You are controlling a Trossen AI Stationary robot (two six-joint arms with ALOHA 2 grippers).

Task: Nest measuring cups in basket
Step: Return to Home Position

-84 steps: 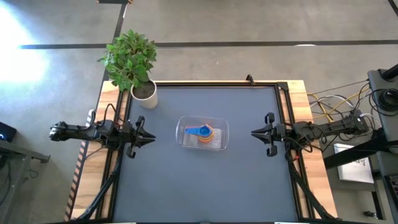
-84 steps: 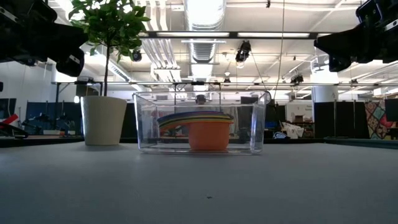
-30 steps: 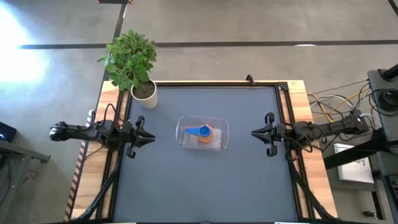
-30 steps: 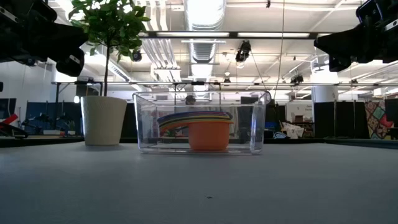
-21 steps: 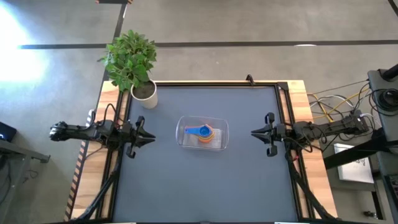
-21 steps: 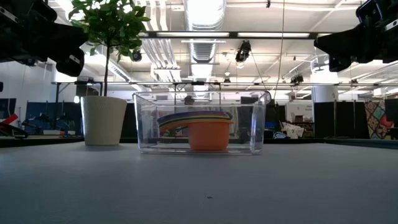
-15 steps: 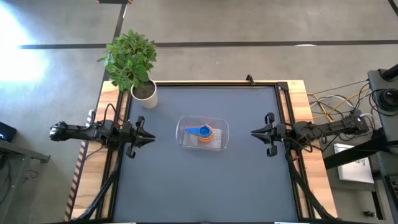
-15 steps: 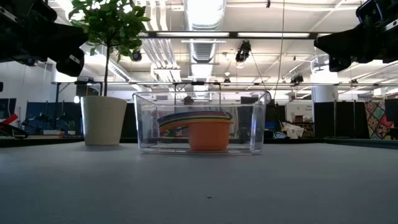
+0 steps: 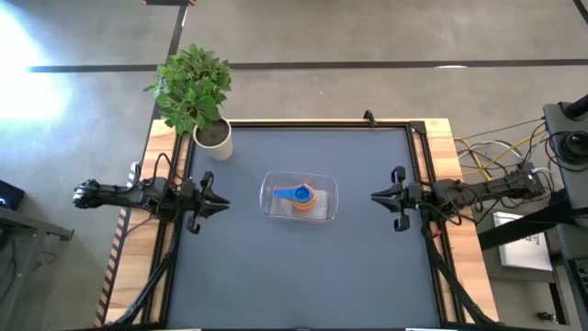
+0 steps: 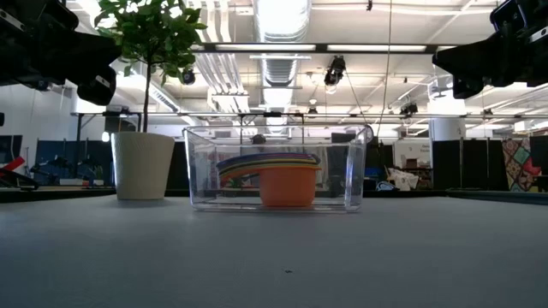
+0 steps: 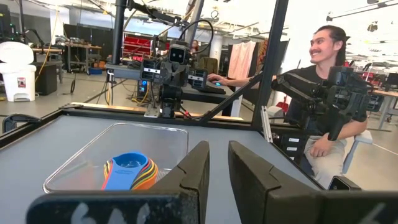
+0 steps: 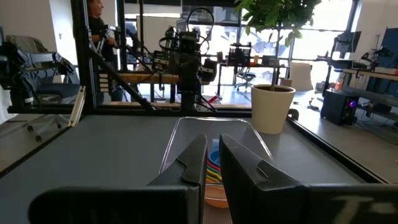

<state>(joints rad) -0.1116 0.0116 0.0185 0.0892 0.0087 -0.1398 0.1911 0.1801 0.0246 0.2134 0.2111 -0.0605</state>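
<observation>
Nested measuring cups [image 9: 297, 196] lying in basket [image 9: 322, 212], midway between left gripper [image 9: 225, 204] and right gripper [image 9: 375, 195], both nearly closed

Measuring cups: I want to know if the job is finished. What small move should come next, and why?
Probably none: leave both arms parked. The measuring cups sit nested inside the basket, and the left arm and right arm wait at the table's opposite edges, jaws shut on nothing.

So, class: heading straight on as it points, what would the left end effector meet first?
Likely the right end effector, as the left end effector hangs high and would pass over the basket's rim.
</observation>
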